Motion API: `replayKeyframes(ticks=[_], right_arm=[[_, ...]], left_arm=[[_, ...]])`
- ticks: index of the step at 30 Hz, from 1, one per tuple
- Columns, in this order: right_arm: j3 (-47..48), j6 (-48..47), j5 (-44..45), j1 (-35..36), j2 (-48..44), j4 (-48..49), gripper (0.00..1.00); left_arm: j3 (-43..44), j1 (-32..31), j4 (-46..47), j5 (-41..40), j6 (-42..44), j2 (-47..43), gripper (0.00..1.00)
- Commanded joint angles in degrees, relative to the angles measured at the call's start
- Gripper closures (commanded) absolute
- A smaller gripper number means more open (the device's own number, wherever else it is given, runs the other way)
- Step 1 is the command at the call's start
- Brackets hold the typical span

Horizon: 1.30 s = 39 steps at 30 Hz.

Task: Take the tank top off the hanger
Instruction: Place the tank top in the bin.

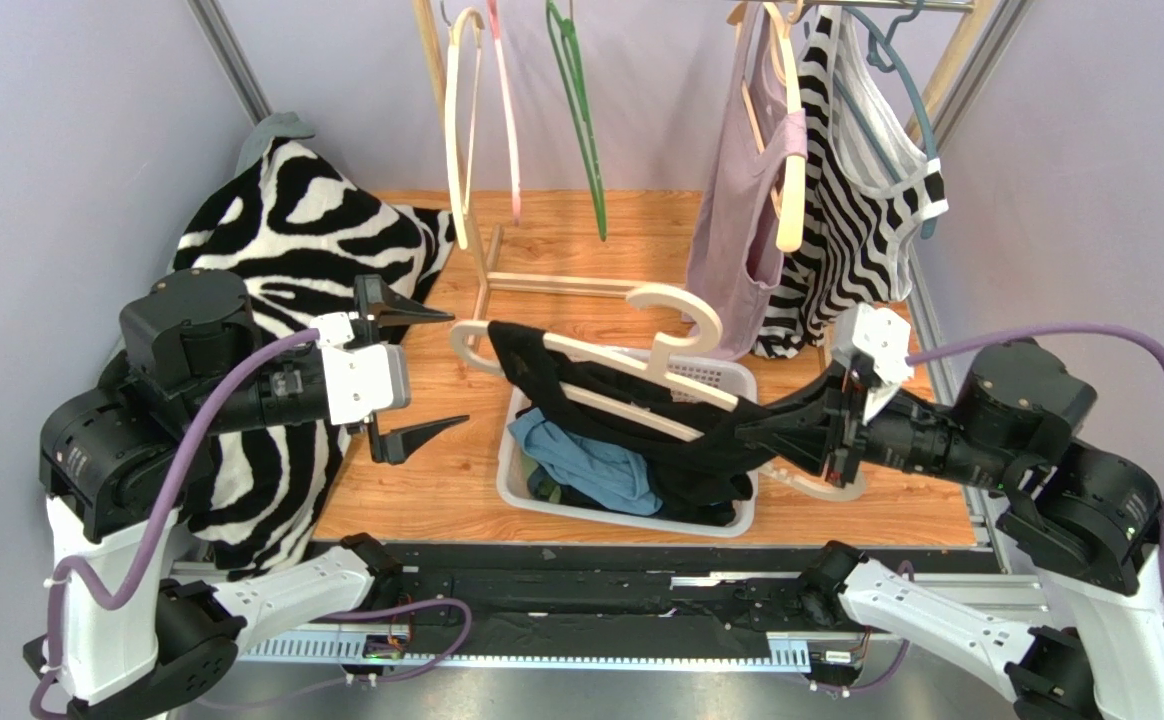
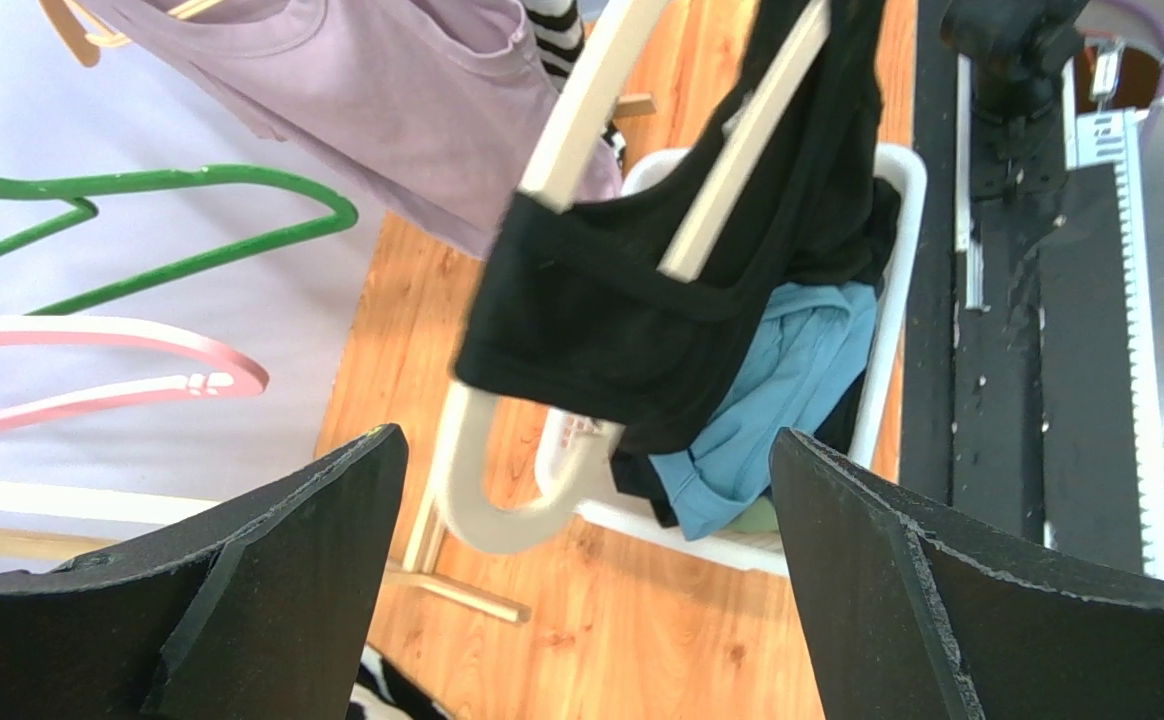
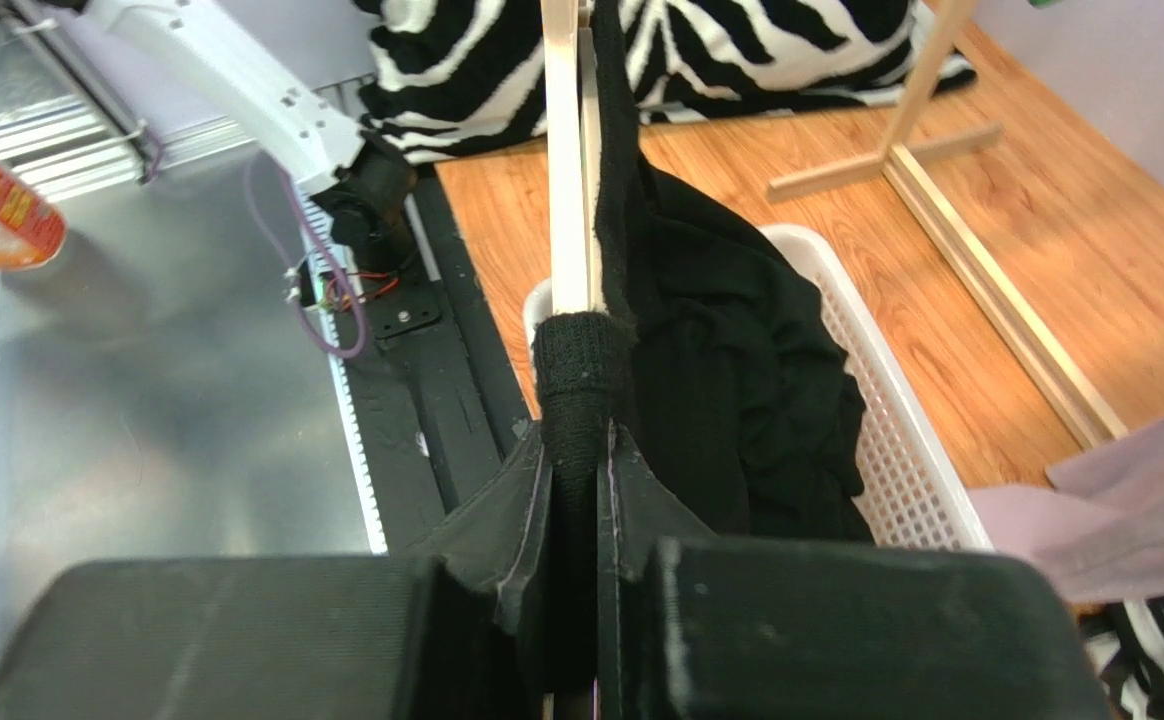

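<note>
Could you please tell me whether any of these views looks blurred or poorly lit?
Top external: even light, sharp. Left wrist: left pincer looms dark, tank top clear. Right wrist: right pincer blurs up close; the tank top shows little detail.

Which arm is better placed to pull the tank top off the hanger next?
Left. The left gripper, jaws open and empty, faces the free end of the tank top on the hanger. The right gripper is shut on the tank top at the hanger's other end, holding it up.
</note>
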Motion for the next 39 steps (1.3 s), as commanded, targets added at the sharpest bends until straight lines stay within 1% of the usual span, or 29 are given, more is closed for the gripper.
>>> replayKeyframes(ticks=[1,5,7,9,11,13,17,18,19,22,23,24,25,28,29,32,35,39], right_arm=[[-1.9,-3.9,-6.0,0.2,-1.2,1.9,1.00],[-3.1,-4.6,-7.3,0.2,-1.0,2.2,1.00],[-3.0,-5.2,-7.5,0.2,-0.9,2.1,1.00],[-2.4,-5.9,-7.5,0.2,-0.8,2.1,1.00],[-1.3,-6.4,-7.7,0.2,-0.6,1.9,1.00],[-0.8,-6.9,-8.2,0.2,-0.1,1.5,1.00],[-0.1,-8.0,-9.1,0.2,1.7,1.2,1.00],[-0.1,-8.1,-9.3,0.2,2.0,1.3,1.00],[0.0,-8.3,-9.6,0.2,2.4,1.6,1.00],[0.1,-8.3,-9.2,0.2,3.3,3.7,1.00],[0.2,-8.3,-9.2,0.2,3.6,4.7,1.00],[0.4,-8.2,-9.4,0.2,3.9,5.2,1.00],[0.5,-8.1,-9.5,0.2,4.1,5.8,1.00],[0.3,-7.6,-10.2,0.2,5.0,7.7,1.00],[0.4,-7.4,-10.4,0.2,5.3,8.5,1.00],[0.5,-7.0,-11.7,0.2,6.8,9.9,1.00],[0.3,-6.3,-12.9,0.3,7.8,11.6,1.00],[0.2,-5.9,-13.3,0.6,8.6,13.1,1.00]], left_arm=[[-1.3,0.5,0.1,0.9,4.2,2.8,0.01],[0.9,0.5,-2.5,4.9,6.3,5.5,0.01],[2.6,0.5,-5.2,8.4,7.5,7.1,0.01],[2.6,0.6,-8.7,12.0,9.8,7.7,0.01],[1.3,0.5,-10.6,13.9,10.8,8.4,0.01],[-0.2,0.6,-12.6,14.8,12.0,8.7,0.01],[-0.9,0.5,-12.9,16.3,11.3,9.1,0.01],[-0.8,0.5,-12.8,16.6,11.3,9.5,0.04],[-0.7,0.5,-12.8,16.9,10.9,9.6,0.08],[-0.3,0.5,-13.2,17.6,10.2,10.5,0.40],[-0.3,0.5,-13.2,17.8,10.2,10.7,0.74],[-0.7,0.5,-13.0,17.7,10.1,10.7,0.82],[-0.7,0.6,-12.9,17.7,9.9,10.8,0.86],[-0.6,0.5,-12.5,17.8,9.1,10.8,0.73],[-0.6,0.5,-12.2,18.2,8.6,10.9,0.71],[-0.4,0.5,-12.0,18.8,8.3,11.0,0.73],[-0.3,0.5,-11.6,19.1,7.9,11.3,0.71],[-0.2,0.6,-10.9,19.5,7.1,11.4,0.72]])
